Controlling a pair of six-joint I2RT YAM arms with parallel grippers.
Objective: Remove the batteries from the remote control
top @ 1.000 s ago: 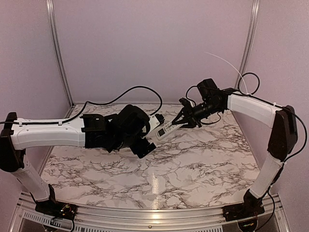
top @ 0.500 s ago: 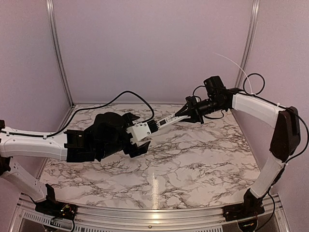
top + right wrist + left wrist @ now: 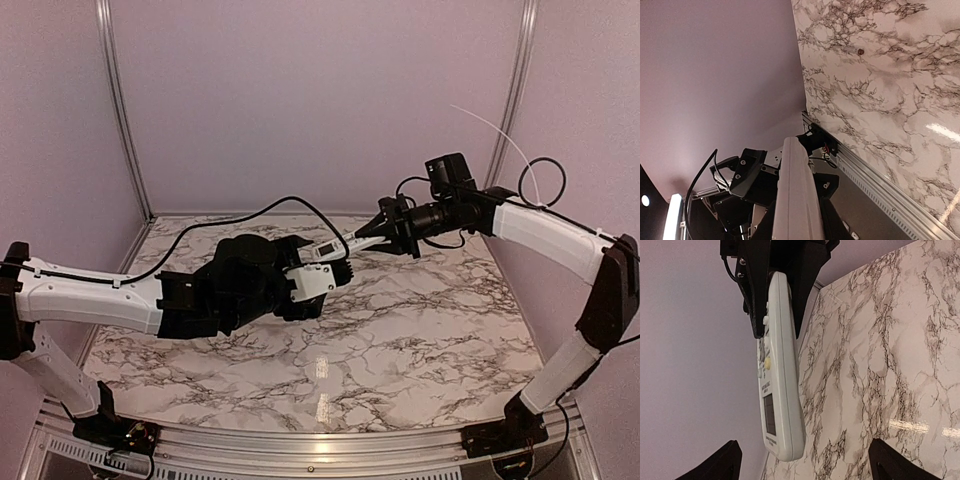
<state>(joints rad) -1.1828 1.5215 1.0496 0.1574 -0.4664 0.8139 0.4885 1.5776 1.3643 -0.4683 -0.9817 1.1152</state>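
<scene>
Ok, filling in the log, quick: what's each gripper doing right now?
Left gripper: open, holding nothing.
Right gripper: closed on the remote.

the remote control (image 3: 336, 246) now sits higher and more level in the right gripper (image 3: 366, 235) than a second ago. the right arm's elbow stands farther out from the remote. the left gripper (image 3: 325, 268), which was already close to the remote half a second ago, is still close, with the remote's display end between its spread fingers (image 3: 725, 462).
</scene>
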